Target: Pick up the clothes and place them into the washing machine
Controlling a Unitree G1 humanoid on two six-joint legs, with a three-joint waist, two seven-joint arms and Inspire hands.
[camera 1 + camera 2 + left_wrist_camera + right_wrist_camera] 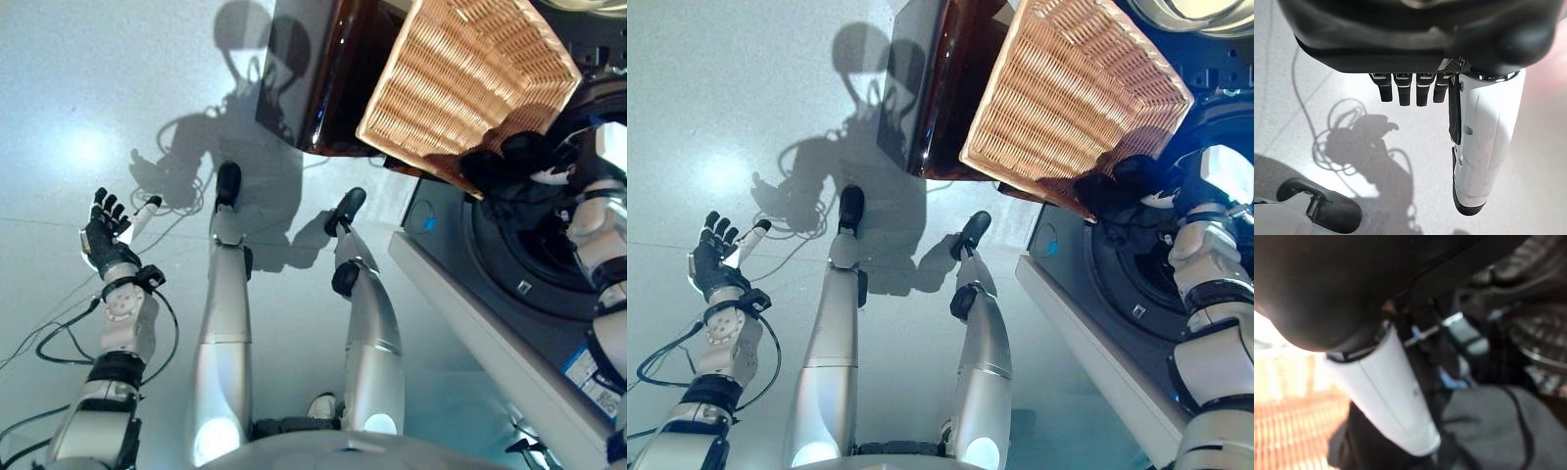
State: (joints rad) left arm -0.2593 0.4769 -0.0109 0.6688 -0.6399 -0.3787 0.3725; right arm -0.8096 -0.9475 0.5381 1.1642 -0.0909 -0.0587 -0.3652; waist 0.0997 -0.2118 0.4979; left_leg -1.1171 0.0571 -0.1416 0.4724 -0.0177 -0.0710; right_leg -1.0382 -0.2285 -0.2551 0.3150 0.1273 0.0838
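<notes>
A dark piece of clothing (pixel 509 162) hangs bunched between the wicker basket's (pixel 470 69) near rim and the washing machine's round opening (pixel 534 259). My right hand (pixel 560 168) is on that bundle, its white thumb and fingers curled into the cloth. In the right wrist view the thumb (pixel 1391 391) presses on dark cloth (pixel 1371 450), with grey fabric (pixel 1488 421) beside it and the drum (pixel 1542 338) beyond. My left hand (pixel 103 230) hangs open and holding nothing over the floor at the far left, its straight fingers (pixel 1410 90) also showing in the left wrist view.
The basket rests tilted on a dark wooden stand (pixel 313 78) at the top centre. The washing machine's white front edge (pixel 470 323) runs diagonally along the right. Pale floor (pixel 78 117) spreads to the left.
</notes>
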